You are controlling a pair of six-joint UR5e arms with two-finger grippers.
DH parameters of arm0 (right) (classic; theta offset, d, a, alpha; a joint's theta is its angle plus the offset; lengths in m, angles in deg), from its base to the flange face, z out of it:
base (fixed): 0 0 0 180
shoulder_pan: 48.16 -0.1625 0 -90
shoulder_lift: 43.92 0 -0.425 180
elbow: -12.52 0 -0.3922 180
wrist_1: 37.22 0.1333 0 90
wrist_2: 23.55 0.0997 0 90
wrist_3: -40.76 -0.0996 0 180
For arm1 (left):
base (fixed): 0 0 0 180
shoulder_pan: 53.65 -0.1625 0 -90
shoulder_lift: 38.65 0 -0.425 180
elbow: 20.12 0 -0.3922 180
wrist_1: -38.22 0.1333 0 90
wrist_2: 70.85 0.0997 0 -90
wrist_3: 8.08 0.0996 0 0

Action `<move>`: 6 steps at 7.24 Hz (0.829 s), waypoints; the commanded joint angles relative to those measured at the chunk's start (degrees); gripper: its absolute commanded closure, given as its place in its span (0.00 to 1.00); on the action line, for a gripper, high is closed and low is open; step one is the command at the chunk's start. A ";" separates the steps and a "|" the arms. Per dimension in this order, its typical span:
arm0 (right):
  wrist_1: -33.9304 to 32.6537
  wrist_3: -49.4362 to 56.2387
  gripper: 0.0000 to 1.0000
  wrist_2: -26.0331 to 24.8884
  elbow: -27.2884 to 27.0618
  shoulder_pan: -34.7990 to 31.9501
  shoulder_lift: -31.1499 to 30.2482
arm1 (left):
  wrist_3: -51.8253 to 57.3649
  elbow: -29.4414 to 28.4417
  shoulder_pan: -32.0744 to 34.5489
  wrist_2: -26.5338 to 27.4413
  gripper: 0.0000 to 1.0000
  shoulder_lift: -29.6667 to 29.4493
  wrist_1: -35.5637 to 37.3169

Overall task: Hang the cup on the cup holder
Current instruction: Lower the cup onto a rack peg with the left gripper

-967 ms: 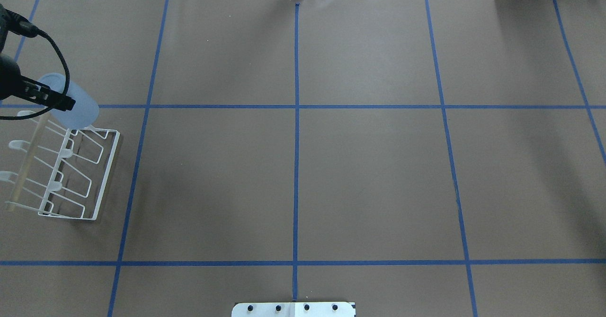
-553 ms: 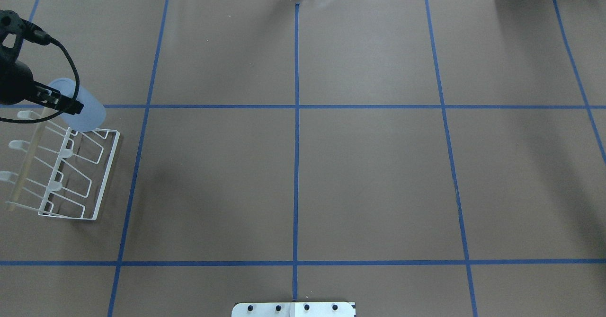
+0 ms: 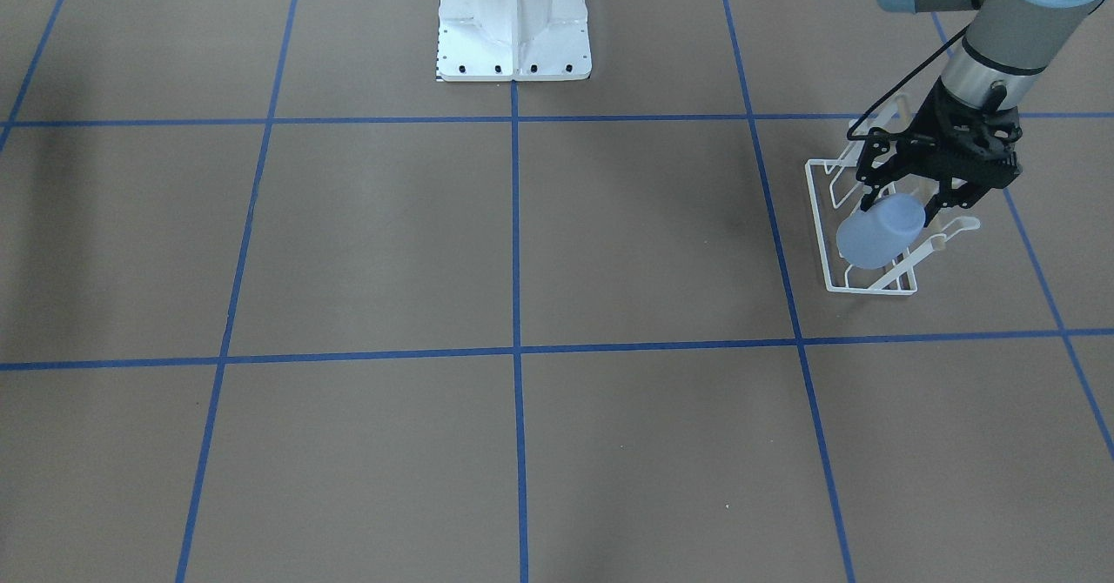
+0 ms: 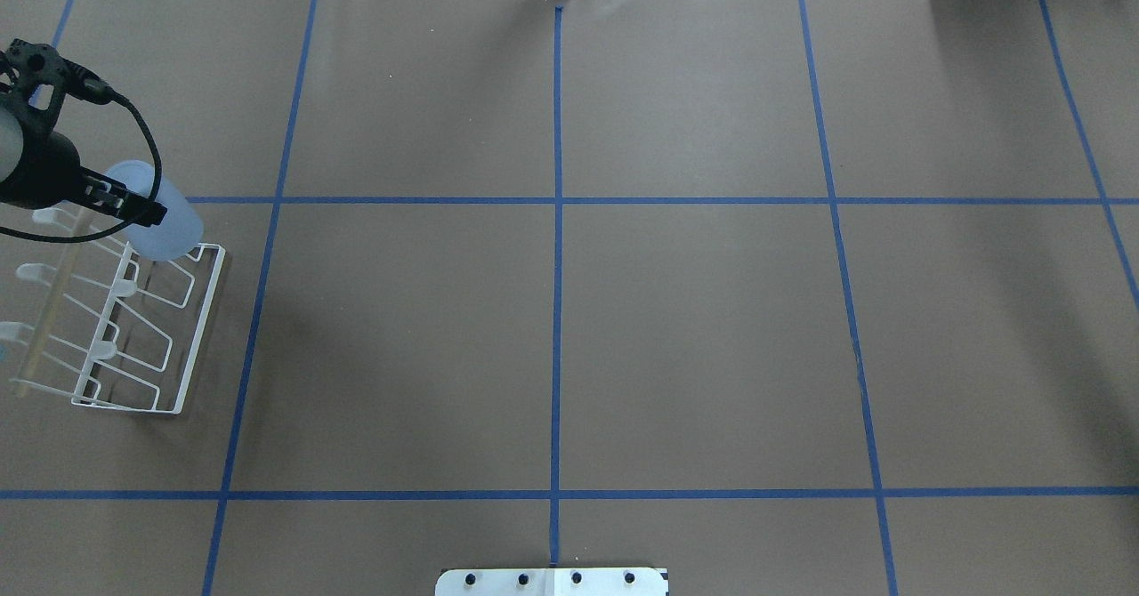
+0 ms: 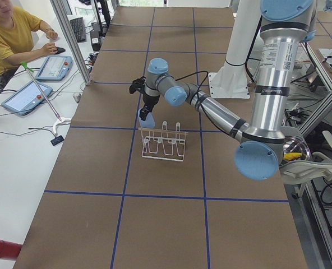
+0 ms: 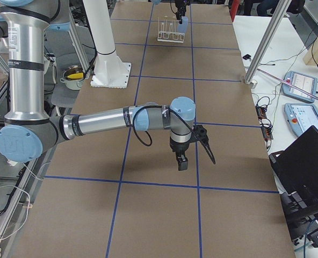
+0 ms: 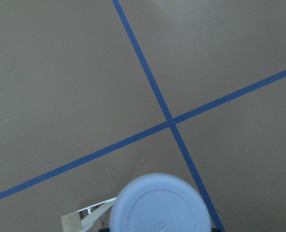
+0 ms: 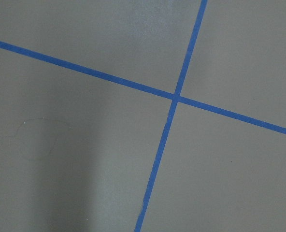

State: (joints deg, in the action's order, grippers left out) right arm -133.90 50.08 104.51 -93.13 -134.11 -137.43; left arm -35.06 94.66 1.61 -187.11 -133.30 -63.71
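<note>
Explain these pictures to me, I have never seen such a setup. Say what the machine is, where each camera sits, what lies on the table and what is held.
This is a robot with two arms, each ending in a two-finger gripper, at a brown table marked with blue tape. One camera looks down from behind the robot, one faces it from across the table, two look along the table from its ends, and one sits on each wrist. On the table stands a white wire cup holder. The left gripper holds a pale blue cup, tilted, over one end of it; whether the cup sits on a prong I cannot tell. The right gripper hangs over the table with nothing in it.
</note>
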 commanded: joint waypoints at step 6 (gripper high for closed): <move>0.00 0.00 0.00 0.00 0.00 0.00 0.09 | -0.17 -6.41 -1.73 0.33 0.44 0.86 -9.08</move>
State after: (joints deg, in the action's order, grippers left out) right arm -133.90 50.08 104.51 -93.12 -134.11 -137.42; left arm -35.19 89.04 -0.04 -186.69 -132.42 -71.47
